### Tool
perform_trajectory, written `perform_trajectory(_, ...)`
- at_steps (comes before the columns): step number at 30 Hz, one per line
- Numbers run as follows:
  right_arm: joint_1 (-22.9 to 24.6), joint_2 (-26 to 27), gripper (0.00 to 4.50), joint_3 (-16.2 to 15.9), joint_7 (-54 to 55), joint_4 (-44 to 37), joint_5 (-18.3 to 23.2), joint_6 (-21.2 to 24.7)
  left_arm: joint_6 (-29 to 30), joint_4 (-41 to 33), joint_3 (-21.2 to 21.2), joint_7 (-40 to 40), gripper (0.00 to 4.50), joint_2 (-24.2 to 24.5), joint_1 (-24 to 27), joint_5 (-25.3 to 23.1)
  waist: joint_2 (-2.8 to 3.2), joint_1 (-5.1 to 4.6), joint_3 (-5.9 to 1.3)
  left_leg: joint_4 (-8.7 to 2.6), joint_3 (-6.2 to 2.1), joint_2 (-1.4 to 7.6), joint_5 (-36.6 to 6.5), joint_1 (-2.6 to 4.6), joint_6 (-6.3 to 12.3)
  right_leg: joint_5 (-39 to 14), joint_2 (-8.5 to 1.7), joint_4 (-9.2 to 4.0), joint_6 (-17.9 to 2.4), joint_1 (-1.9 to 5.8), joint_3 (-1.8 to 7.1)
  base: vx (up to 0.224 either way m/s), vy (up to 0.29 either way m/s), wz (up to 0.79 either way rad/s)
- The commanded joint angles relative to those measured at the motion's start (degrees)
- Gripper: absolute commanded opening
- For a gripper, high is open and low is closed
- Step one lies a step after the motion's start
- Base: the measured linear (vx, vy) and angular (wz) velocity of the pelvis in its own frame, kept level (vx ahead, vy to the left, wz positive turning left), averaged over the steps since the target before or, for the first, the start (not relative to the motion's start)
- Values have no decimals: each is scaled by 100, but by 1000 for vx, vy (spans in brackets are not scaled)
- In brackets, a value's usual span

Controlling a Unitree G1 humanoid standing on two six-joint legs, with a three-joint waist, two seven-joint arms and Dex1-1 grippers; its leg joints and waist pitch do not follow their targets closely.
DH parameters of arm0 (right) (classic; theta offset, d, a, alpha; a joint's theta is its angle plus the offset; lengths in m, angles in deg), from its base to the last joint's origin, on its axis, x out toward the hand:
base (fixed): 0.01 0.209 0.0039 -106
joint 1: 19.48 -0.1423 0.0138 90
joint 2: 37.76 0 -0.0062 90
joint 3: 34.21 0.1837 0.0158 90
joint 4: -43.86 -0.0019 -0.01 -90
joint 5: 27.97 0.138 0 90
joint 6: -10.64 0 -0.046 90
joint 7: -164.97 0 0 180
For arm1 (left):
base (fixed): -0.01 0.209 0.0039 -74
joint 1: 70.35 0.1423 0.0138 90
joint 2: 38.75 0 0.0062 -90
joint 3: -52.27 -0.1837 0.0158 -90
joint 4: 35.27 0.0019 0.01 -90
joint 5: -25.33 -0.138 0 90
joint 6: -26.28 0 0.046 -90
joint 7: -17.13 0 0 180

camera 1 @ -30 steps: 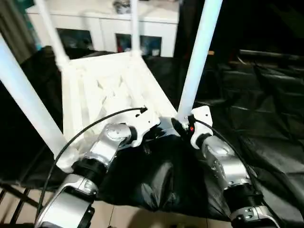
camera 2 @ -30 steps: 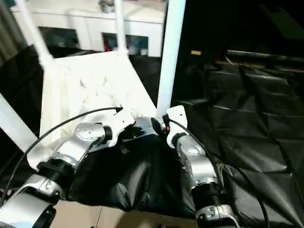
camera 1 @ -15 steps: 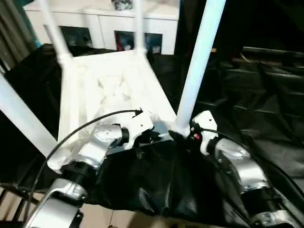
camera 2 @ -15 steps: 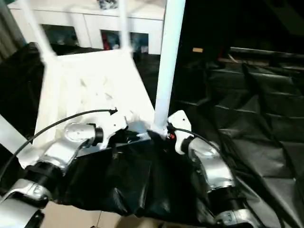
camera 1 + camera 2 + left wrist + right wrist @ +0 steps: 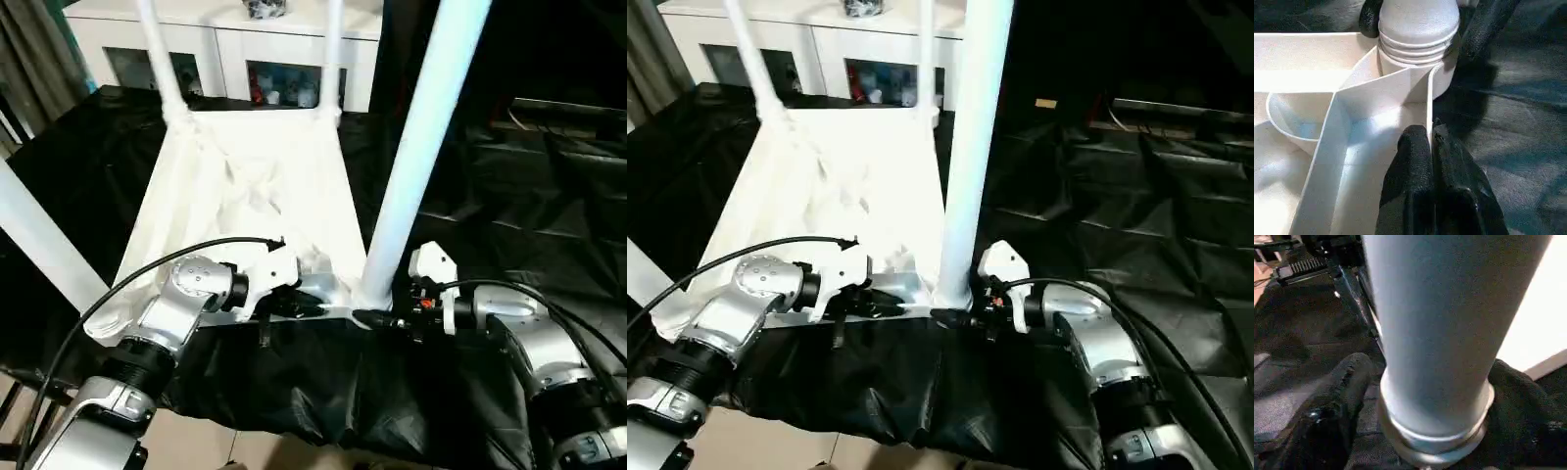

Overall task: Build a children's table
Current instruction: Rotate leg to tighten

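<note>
The children's table lies upside down, its white ribbed top (image 5: pixel 255 196) on black cloth with legs standing up from the corner sockets. The near right leg (image 5: pixel 421 147) rises thick and white between my arms. My left gripper (image 5: pixel 1430 134) is shut on a thin upright rib of the top's underside, right beside that leg's socket (image 5: pixel 1418 54). My right gripper (image 5: pixel 1435 396) reaches in from the right at the leg's flared base, open, one black finger (image 5: pixel 1337 401) on each side of it and close against it.
The large black-draped table (image 5: pixel 509 176) carries the work and runs on to the right. A white cabinet with glass doors (image 5: pixel 245 59) stands behind it. Three more legs stand at the far left (image 5: pixel 162 59), far right (image 5: pixel 331 49) and near left (image 5: pixel 39 245). Pale floor (image 5: pixel 225 455) lies below the near edge.
The camera has moved. My right forearm has swung from in front of the near right leg round to its right side, and now lies level. The left gripper keeps its hold on the rib.
</note>
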Motion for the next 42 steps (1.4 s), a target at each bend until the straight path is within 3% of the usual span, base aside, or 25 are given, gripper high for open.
perform_trajectory(1,-62,91,329,-333,-333,-147,81,-94,8,30,-92,-52,0,-7,30,0,-40,21,-298,-357,1,188,-982,-14,397,-1295,-392,-351,-1334,297,216,0,0,0)
perform_trajectory(8,-37,138,278,-358,-392,-167,121,-19,4,49,-90,-40,0,-17,17,-4,-39,25,-291,-364,0,188,-1008,-12,368,-1360,-396,-359,-1308,294,218,0,0,0)
perform_trajectory(17,194,259,272,-284,2,-246,69,2,-32,175,-86,-258,0,-53,-3,-59,-35,26,-308,-364,-3,187,-988,-15,344,-1353,-394,-358,-1282,301,218,0,0,0)
perform_trajectory(19,219,358,272,-226,292,-203,2,8,-6,174,-64,-393,0,-79,-5,-92,-39,16,-300,-373,-4,180,-1087,-5,297,-1559,-397,-383,-1233,289,220,0,0,0)
perform_trajectory(21,224,838,270,-16,1600,57,-326,100,260,184,55,-1099,0,-362,-84,-201,-49,-13,-275,-393,-12,173,-1286,7,174,-2055,-402,-434,-1097,246,219,0,0,0)
perform_trajectory(23,238,1057,270,60,2080,121,-407,173,374,136,90,-1397,0,-531,-97,-233,-54,-56,-275,-414,-45,163,-1409,-19,75,-2392,-410,-442,-978,277,202,0,0,0)
perform_trajectory(25,245,1189,270,104,2347,155,-444,221,438,104,109,-1568,0,-636,-104,-249,-54,-85,-275,-416,-54,163,-1564,9,22,-2674,-406,-489,-798,237,210,0,0,0)
perform_trajectory(26,245,1189,270,104,2347,155,-444,221,438,104,109,-1568,0,-636,-104,-249,-56,-94,-277,-413,-53,161,-1588,12,32,-2666,-402,-493,-796,230,216,0,0,0)
perform_trajectory(27,266,1592,269,214,3097,167,-549,466,636,10,142,-2226,0,-997,-97,-370,-20,-88,-286,-405,-49,158,-1598,24,49,-2608,-395,-491,-802,221,225,0,0,0)
perform_trajectory(28,258,1677,269,228,3256,189,-581,487,695,-16,144,-2383,0,-1083,-87,-407,-35,-100,-279,-406,-39,155,-1574,25,34,-2514,-381,-496,-834,195,231,0,0,0)
perform_trajectory(29,233,1921,269,264,3714,259,-673,538,868,-95,150,-2834,0,-1330,-59,-513,-41,-104,-290,-410,-46,157,-1530,15,16,-2473,-390,-478,-844,219,229,0,0,0)
perform_trajectory(30,163,2072,269,246,3937,351,-736,525,943,-148,108,-2991,0,-1475,-31,-559,8,-100,-291,-413,-50,156,-1476,14,-4,-2402,-385,-472,-841,215,231,0,0,0)
perform_trajectory(31,113,2166,269,234,4065,412,-770,512,983,-176,77,-3079,0,-1565,-17,-586,-30,-112,-292,-403,-39,142,-1465,8,22,-2331,-377,-482,-848,213,234,0,0,0)
perform_trajectory(33,37,2357,269,239,4262,471,-790,462,930,-161,-20,-3181,0,-1738,-3,-654,-17,-110,-306,-402,-42,138,-1385,-19,82,-2195,-386,-473,-846,231,243,0,0,0)
perform_trajectory(34,15,2423,304,233,4295,449,-764,418,886,-122,-68,-3185,0,-1804,-10,-677,-14,-119,-322,-404,-47,129,-1325,-31,106,-2052,-379,-459,-855,256,232,0,0,0)
perform_trajectory(37,23,2421,325,283,4274,389,-670,448,842,-75,-96,-3125,0,-1793,-32,-681,-9,-121,-335,-379,-24,123,-1151,-38,240,-1660,-377,-440,-957,267,240,0,0,0)
perform_trajectory(41,71,2240,378,321,4021,216,-666,473,780,-115,-66,-2917,0,-1670,-10,-663,10,-123,-334,-381,-23,126,-1109,-46,301,-1611,-381,-438,-996,281,230,0,0,0)
perform_trajectory(42,86,2106,387,282,3861,177,-676,419,715,-147,-61,-2803,0,-1597,10,-646,57,-115,-337,-385,-32,129,-1121,-40,292,-1627,-385,-437,-1002,284,226,0,0,0)
